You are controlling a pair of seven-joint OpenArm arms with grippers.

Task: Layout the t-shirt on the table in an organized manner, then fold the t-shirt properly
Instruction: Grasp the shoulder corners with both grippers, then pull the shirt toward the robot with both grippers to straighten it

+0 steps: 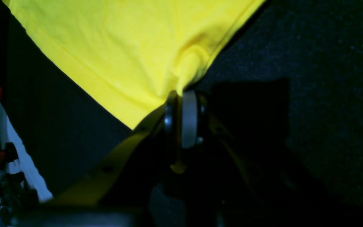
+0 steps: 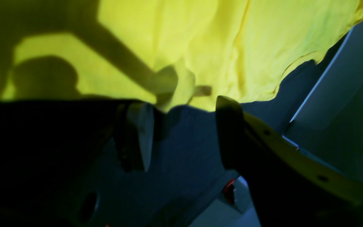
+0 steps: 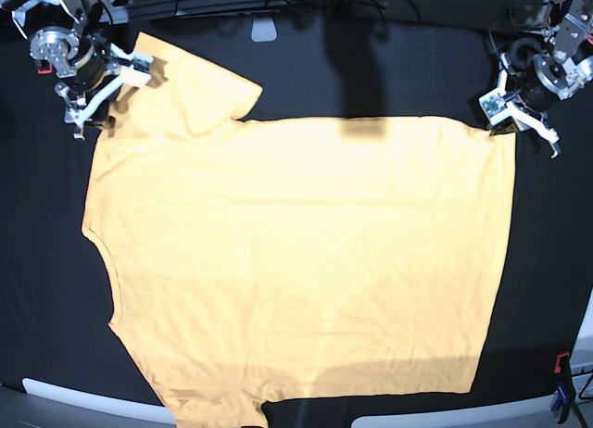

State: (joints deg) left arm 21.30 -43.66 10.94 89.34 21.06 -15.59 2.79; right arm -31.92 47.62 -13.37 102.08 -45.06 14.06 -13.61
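holding one corner, reaching for the sleeve

lying spread across the table (image 3: 37, 289), the t-shirt (image 3: 296, 261) is nearly flat, its neck edge toward the base view's left and its bottom hem running down that view's right side. one sleeve reaches up into the far left corner; the other sleeve hangs near the bottom edge, partly past the table's front.

my left gripper (image 1: 181, 94) is clenched on the t-shirt's hem corner. in the left wrist view the two fingers (image 1: 189, 118) are pressed together with the yellow cloth (image 1: 115, 47) pinched between them, and the fabric puckers into a small ridge just above the grip. the black table cloth (image 1: 326, 94) shows on both sides of that corner. in the base view this gripper (image 3: 519, 113) sits at the shirt's upper right corner.

my right gripper (image 2: 181, 126) is open: its fingers (image 2: 137, 138) stand well apart, with dark table showing between them. the sleeve's edge (image 2: 181, 94) lies just beyond the tips, and i cannot tell whether either tip touches it. in the base view this gripper (image 3: 102, 85) sits beside the upper sleeve (image 3: 185, 85).

a red-and-blue clamp (image 3: 561, 382) grips the table edge at lower right.
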